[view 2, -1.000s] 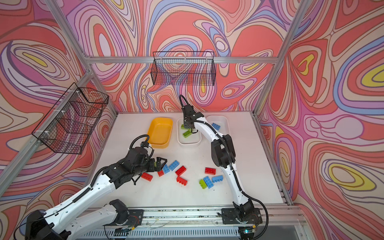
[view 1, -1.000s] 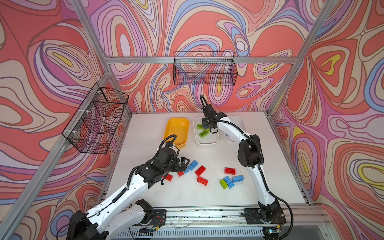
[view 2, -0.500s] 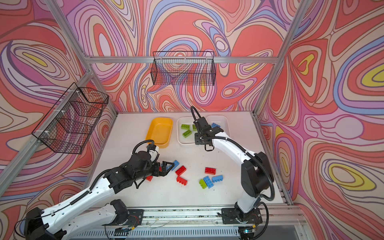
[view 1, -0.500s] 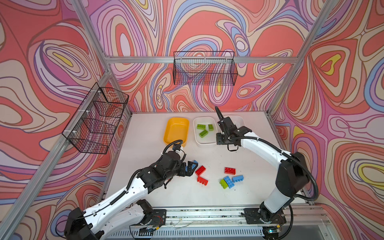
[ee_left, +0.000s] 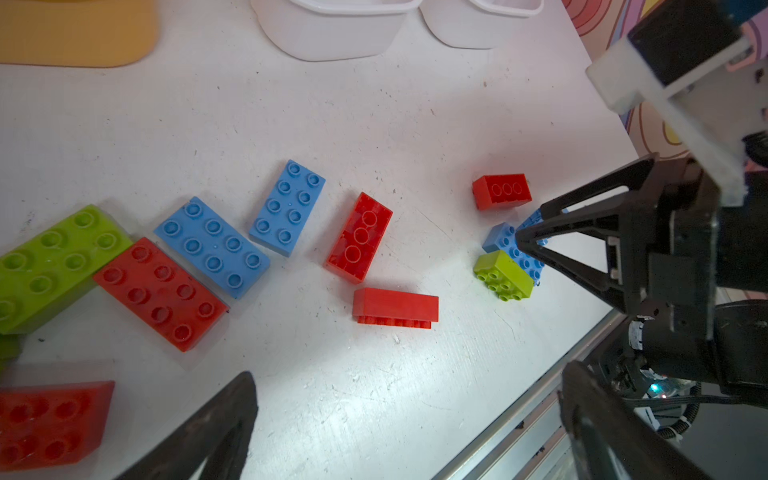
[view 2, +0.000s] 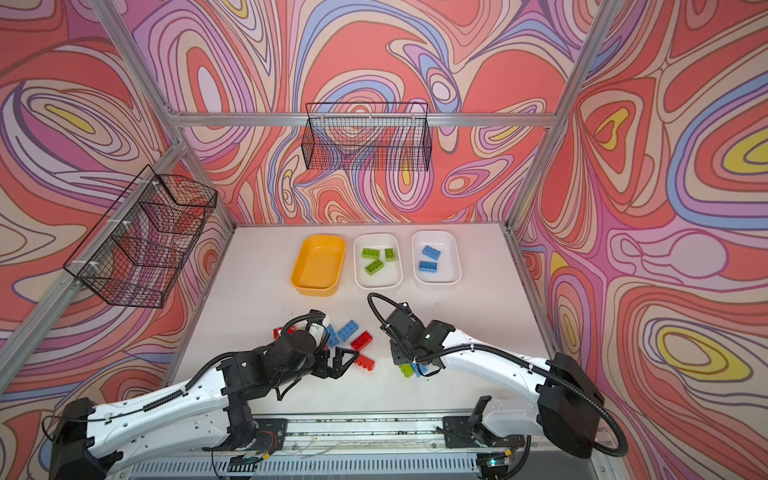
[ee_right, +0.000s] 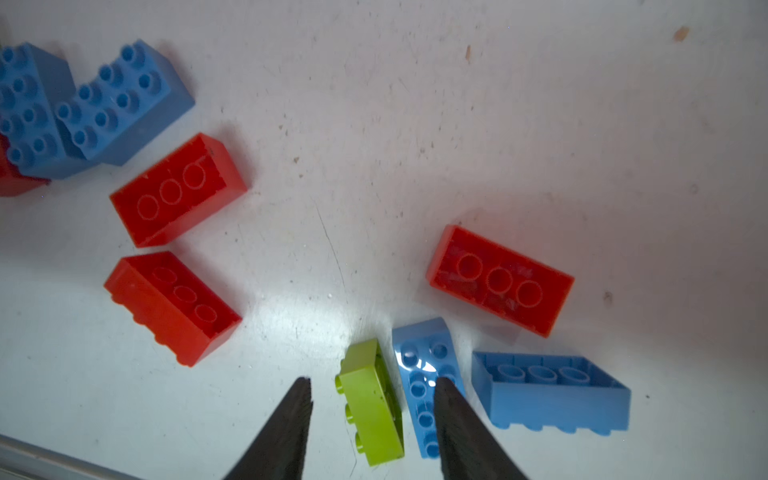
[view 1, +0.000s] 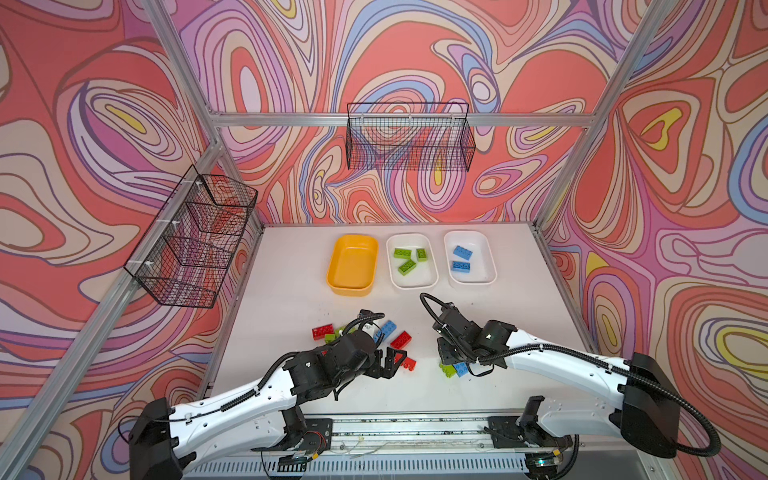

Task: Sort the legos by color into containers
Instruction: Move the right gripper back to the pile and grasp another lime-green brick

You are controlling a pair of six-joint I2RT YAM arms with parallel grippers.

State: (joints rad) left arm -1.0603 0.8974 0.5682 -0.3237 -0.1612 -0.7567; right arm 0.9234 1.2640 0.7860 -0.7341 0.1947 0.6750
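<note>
Right gripper [ee_right: 374, 379]: jaws apart, nothing clamped. A lime green brick [ee_right: 372, 405] is seen between the fingers, lying on its side. Its long axis runs along the fingers toward the wrist, and its studs are turned to the finger that stands clear of it. The other finger [ee_right: 461, 424] is seen over a light blue brick [ee_right: 415, 374], which is studs up with its long axis nearly parallel to the green one and close against it. Contact between finger and brick cannot be told. Just outside that finger a second blue brick [ee_right: 548, 390] is noted, hollow underside showing, long axis across the fingers. Beyond the fingertips a red brick [ee_right: 500, 280] lies hollow side up, also crosswise. Left gripper [ee_left: 413, 370]: jaws fully apart, nothing between them. Just ahead of the gap a tipped red brick [ee_left: 395, 305] is recorded, studs toward the gripper, long axis parallel to the line between the fingertips. Further ahead an upturned red brick [ee_left: 359, 237] points away from the gripper. Beside it a studs-up blue brick [ee_left: 289, 205] and its blue neighbour [ee_left: 212, 245] are seen. Both grippers are low over the white table [view 1: 291, 316]. Far ahead of both, three tubs are lined up in both top views. These are a yellow-orange tub [view 1: 353, 266], a middle white tub [view 1: 415, 280] holding three green bricks [view 1: 406, 266], and an end white tub [view 1: 482, 257] holding two blue bricks [view 1: 461, 252].
</note>
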